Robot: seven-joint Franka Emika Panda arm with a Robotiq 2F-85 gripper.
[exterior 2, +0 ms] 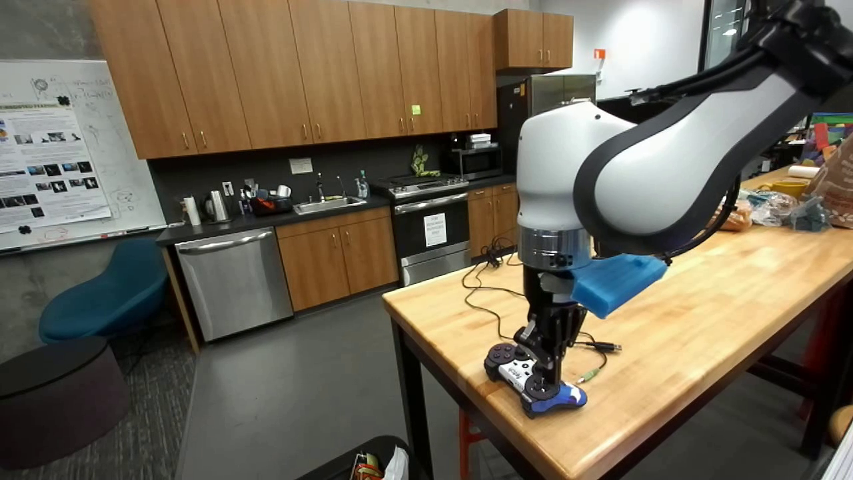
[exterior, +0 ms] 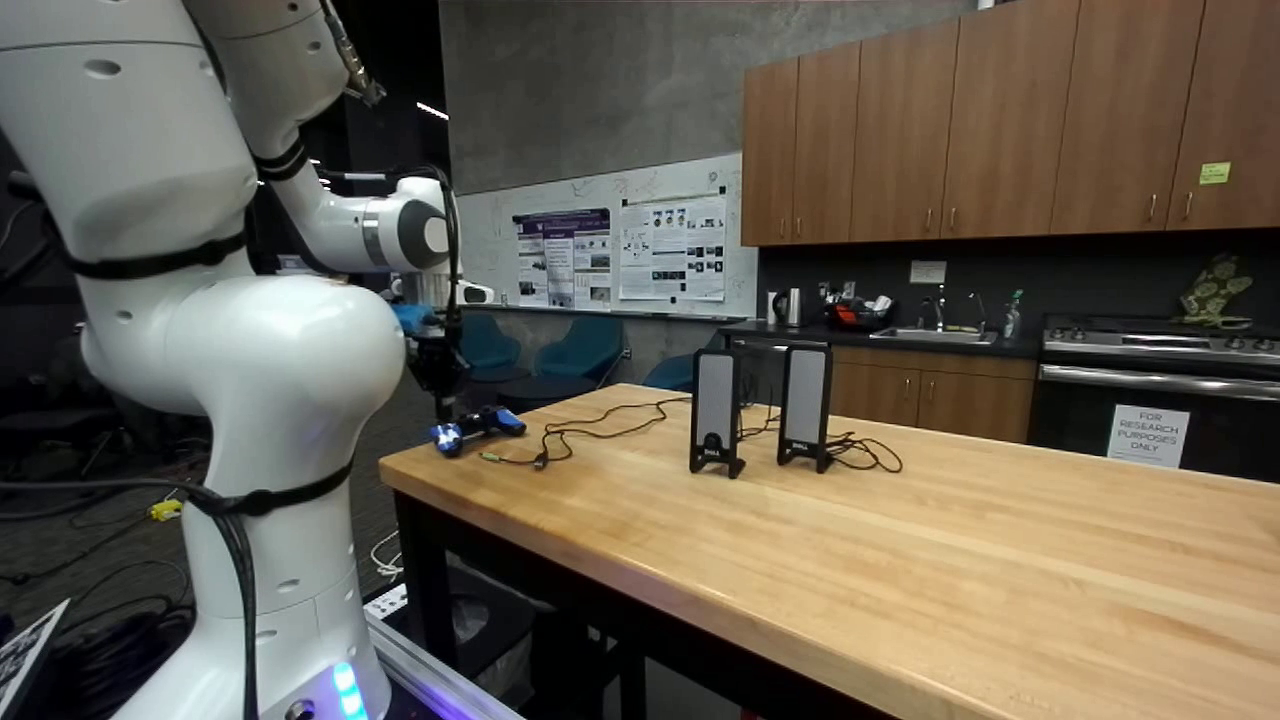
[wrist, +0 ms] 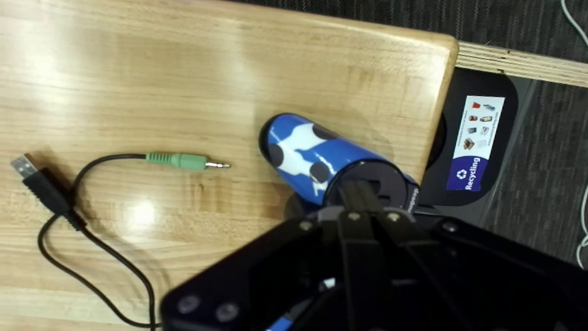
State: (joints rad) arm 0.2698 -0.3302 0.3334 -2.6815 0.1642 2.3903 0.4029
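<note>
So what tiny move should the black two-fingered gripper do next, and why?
Perhaps raise the gripper slightly, making room to open: it looks shut, seemingly gripping nothing, right over the blue, white and black plastic game controller.

Controller (exterior 2: 522, 380) on table (exterior 2: 700, 313), plug (wrist: 190, 162) (apart) nearby

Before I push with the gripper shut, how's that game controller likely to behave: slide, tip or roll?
The game controller will probably slide rather than tip or roll: it lies low on a smooth-looking table. Its glossy-looking handle may be slippery. With the gripper at one end, pushing might spin it.
</note>
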